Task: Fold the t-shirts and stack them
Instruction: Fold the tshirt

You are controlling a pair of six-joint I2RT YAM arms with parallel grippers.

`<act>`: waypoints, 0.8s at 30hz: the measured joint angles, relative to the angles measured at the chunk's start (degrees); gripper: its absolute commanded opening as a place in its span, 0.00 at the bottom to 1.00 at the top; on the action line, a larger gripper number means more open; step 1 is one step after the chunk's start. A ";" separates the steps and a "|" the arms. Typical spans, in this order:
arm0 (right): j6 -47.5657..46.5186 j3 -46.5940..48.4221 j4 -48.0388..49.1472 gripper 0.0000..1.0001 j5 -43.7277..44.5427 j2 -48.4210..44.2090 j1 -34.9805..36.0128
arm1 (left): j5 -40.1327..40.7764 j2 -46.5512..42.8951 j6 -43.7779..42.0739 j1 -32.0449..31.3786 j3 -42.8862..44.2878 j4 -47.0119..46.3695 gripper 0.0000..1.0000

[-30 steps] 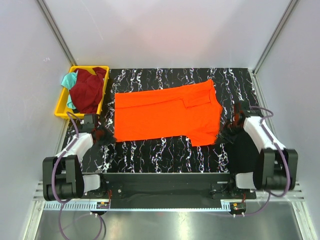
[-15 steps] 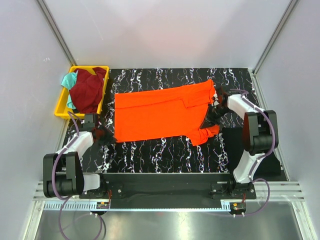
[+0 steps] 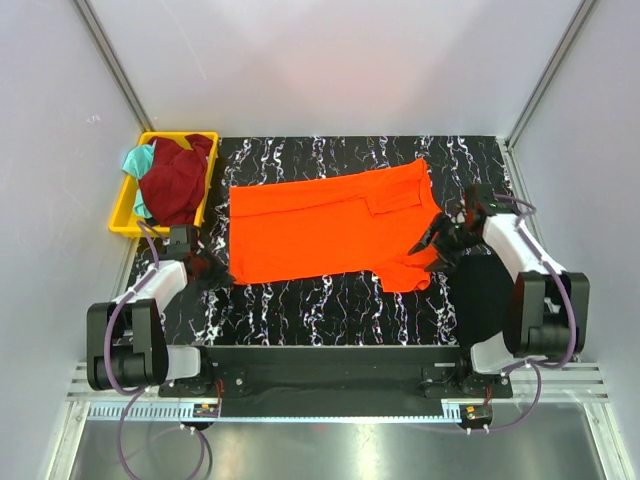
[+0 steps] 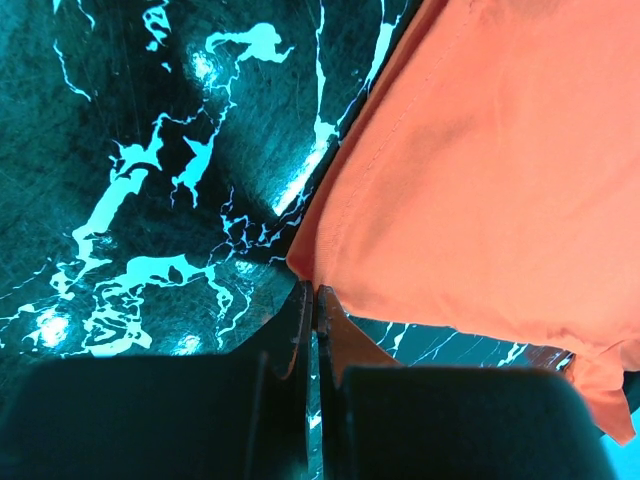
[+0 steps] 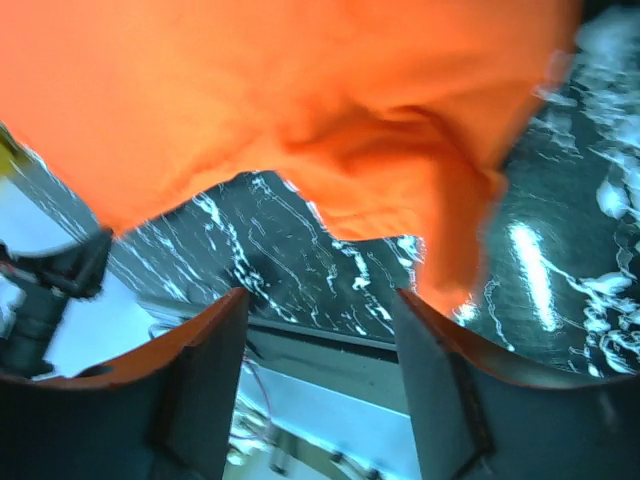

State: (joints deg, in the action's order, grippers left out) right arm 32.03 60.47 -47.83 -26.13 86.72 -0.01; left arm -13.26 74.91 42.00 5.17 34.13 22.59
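- the black, white-veined marble-pattern table [image 3: 330, 300] filled the floor of a white-walled cell.
- a bright orange cotton t-shirt [image 3: 330, 228] lay spread flat at the middle of the table.
- the left gripper [image 3: 215, 272] had its fingers pressed together on the shirt's near-left corner.
- the right gripper [image 3: 445, 240] was at the shirt's right edge with its fingers wide apart, gripping nothing.
- a yellow plastic bin [image 3: 122, 210] at far left held a dark red garment [image 3: 175, 185] and a teal garment [image 3: 137, 160].
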 measured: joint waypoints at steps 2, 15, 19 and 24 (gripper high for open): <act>1.97 -3.17 0.46 0.70 -0.28 -2.67 -3.65 | -0.24 0.22 0.00 0.00 0.00 -0.04 0.00; 1.46 -9.18 4.46 0.66 -2.01 1.77 -10.51 | -1.09 0.70 -0.15 0.00 0.00 -0.07 0.00; 1.20 -10.34 5.27 0.61 -2.67 1.79 -10.49 | -1.11 0.70 -0.15 0.00 0.00 -0.07 0.00; 0.74 -12.02 5.77 0.50 -3.52 1.75 -10.49 | -1.11 0.70 -0.13 0.00 0.00 -0.07 0.00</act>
State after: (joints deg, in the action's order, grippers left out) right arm 32.77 48.45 -42.06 -29.65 88.47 -10.50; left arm -14.37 75.61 41.87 5.17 34.13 22.52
